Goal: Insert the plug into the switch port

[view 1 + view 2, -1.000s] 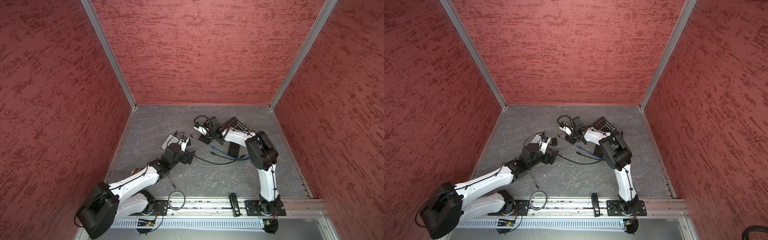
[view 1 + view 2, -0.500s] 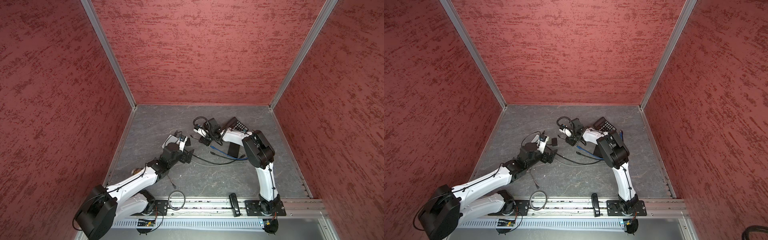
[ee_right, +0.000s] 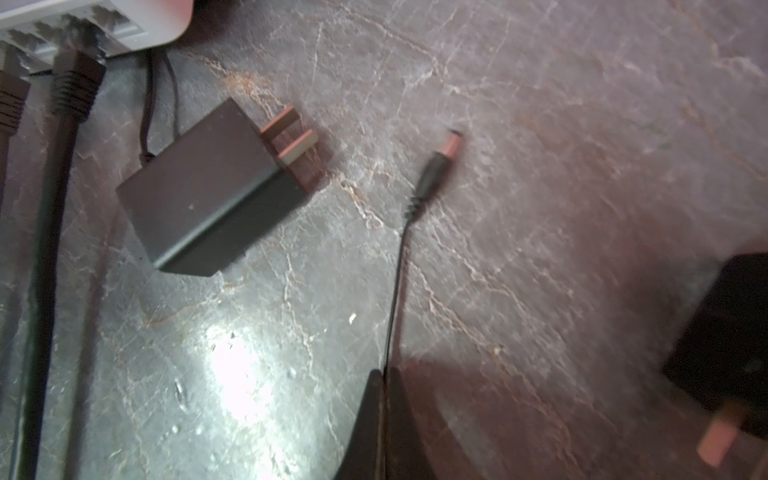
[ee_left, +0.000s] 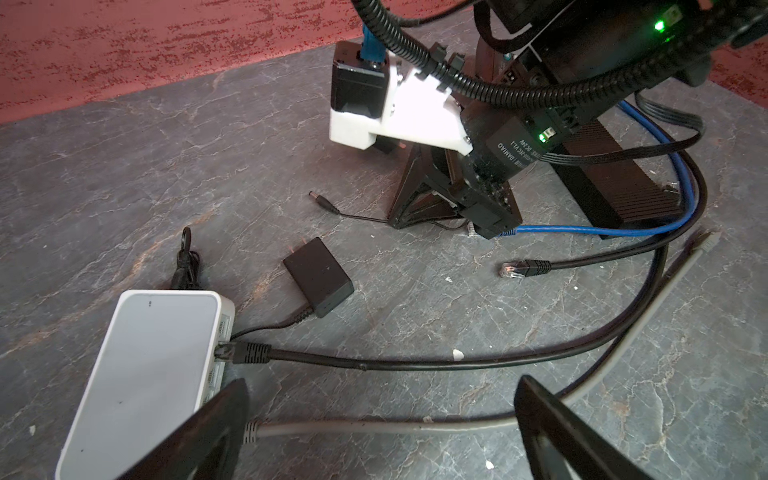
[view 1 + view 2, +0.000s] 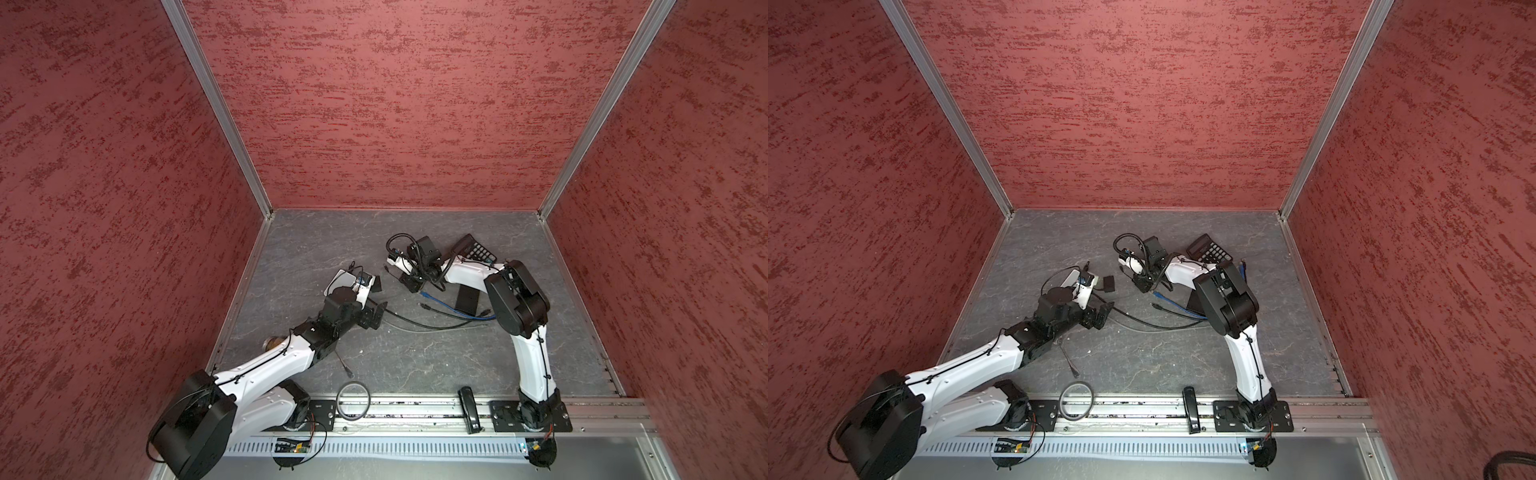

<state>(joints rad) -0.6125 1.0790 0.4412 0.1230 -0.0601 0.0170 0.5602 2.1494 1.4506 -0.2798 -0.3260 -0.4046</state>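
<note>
Black right gripper (image 3: 383,380) has closed on the plug cord (image 3: 395,286).

Switch (image 3: 124,29) cut off by edge; dark block (image 3: 723,345) blurred, unidentifiable.

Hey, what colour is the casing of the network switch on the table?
White. The network switch shows best in the left wrist view.

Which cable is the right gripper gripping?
The thin black power cord ending in a barrel plug, pinched in the right gripper; the blue network cable, grey network cable and thick black network cable lie outside it.
</note>
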